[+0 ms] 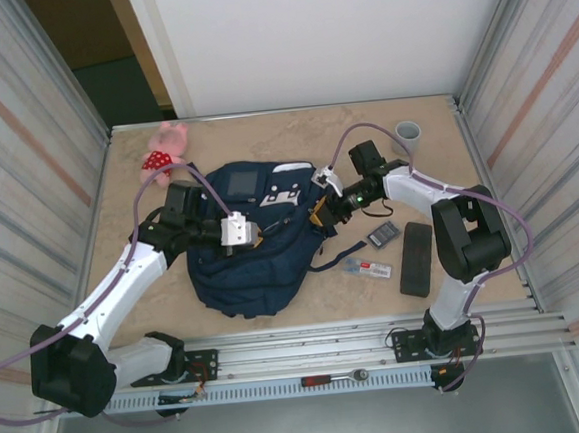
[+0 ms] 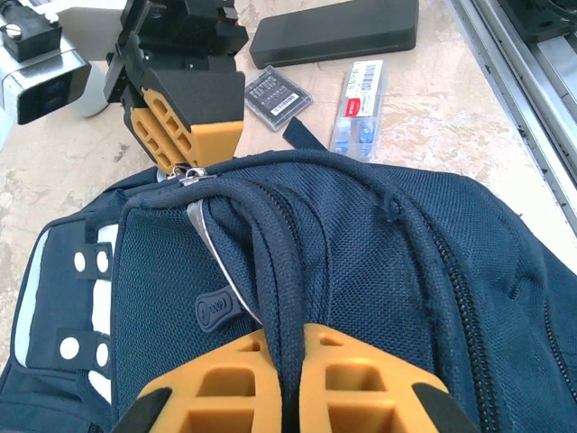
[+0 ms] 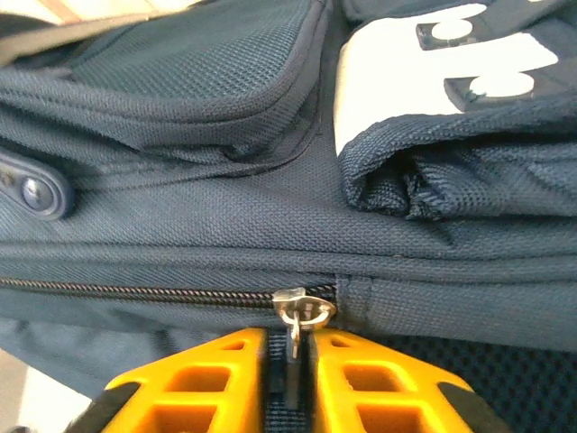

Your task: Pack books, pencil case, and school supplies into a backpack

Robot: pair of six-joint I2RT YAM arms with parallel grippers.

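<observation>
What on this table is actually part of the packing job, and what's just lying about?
Part of the job: backpack, black pencil case, small dark grey rectangle, clear pack with red label.
Just lying about: pink plush toy, grey cup, ratchet on the front rail.

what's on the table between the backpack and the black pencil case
In the top view, between backpack and pencil case lie a dark grey flat rectangle and a clear pack with a red label.
</observation>
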